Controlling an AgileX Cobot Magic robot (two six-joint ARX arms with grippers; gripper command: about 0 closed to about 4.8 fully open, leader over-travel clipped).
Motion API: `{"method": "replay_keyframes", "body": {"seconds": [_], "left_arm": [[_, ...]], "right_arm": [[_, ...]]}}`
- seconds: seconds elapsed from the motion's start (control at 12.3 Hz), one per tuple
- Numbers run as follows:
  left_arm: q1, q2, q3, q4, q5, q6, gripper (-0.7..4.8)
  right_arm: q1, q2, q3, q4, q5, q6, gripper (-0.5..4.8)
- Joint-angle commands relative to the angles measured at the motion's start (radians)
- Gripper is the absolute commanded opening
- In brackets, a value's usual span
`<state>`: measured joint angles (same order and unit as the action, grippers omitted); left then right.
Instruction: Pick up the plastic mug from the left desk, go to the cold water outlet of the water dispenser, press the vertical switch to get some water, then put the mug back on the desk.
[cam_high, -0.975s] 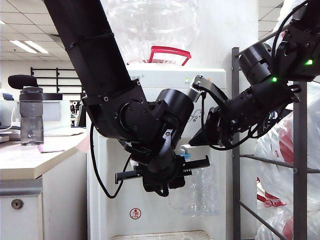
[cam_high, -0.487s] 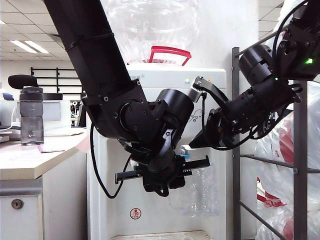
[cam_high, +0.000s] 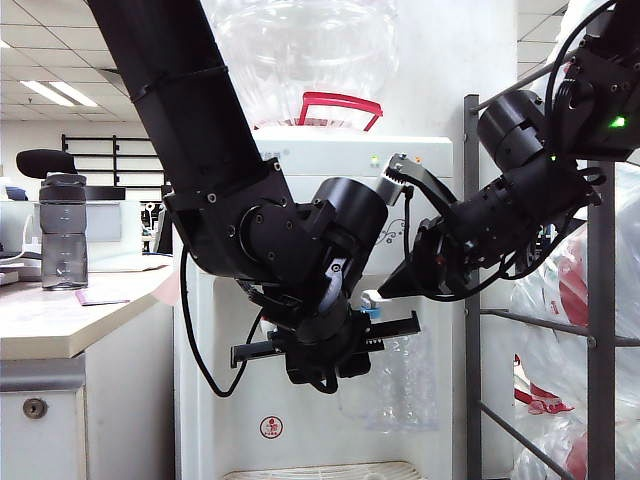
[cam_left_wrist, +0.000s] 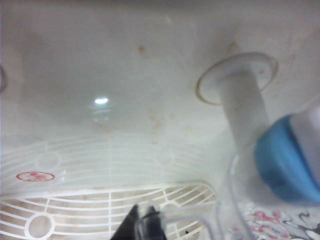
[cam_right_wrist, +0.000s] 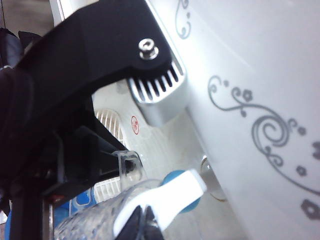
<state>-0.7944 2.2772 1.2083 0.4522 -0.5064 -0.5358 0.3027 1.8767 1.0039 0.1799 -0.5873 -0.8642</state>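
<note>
Dimpled clear plastic, the plastic mug (cam_high: 390, 385) hung in my left gripper (cam_left_wrist: 142, 226), whose jaws were clamped together on its handle, directly beneath the cold water outlet (cam_left_wrist: 285, 160) with its smooth blue band. My right gripper (cam_right_wrist: 142, 220) had its dark fingertips at the vertical switch (cam_right_wrist: 160, 200), a glossy white paddle; those jaws were fully shut. Little room was left there: my two black arms crowded the recess of the water dispenser (cam_high: 330, 160), its white front printed with grey scrolls, and a ribbed white drip grille (cam_left_wrist: 100, 210) lay below. Off to one side, the left desk (cam_high: 60, 320) carried a tall clear bottle (cam_high: 62, 232).
</note>
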Motion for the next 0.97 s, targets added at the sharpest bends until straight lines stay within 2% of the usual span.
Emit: {"method": "replay_keyframes", "body": {"seconds": [0.08,0.97], "left_arm": [[-0.01,-0.009,0.003,0.028,0.039,0.004,-0.07],[-0.01,-0.009,0.003,0.028,0.039,0.004,-0.07]], "right_arm": [[0.001,0.002,-0.002,-0.049,0.012,0.009,-0.05],[0.001,0.002,-0.002,-0.075,0.039,0.019,-0.05]]}}
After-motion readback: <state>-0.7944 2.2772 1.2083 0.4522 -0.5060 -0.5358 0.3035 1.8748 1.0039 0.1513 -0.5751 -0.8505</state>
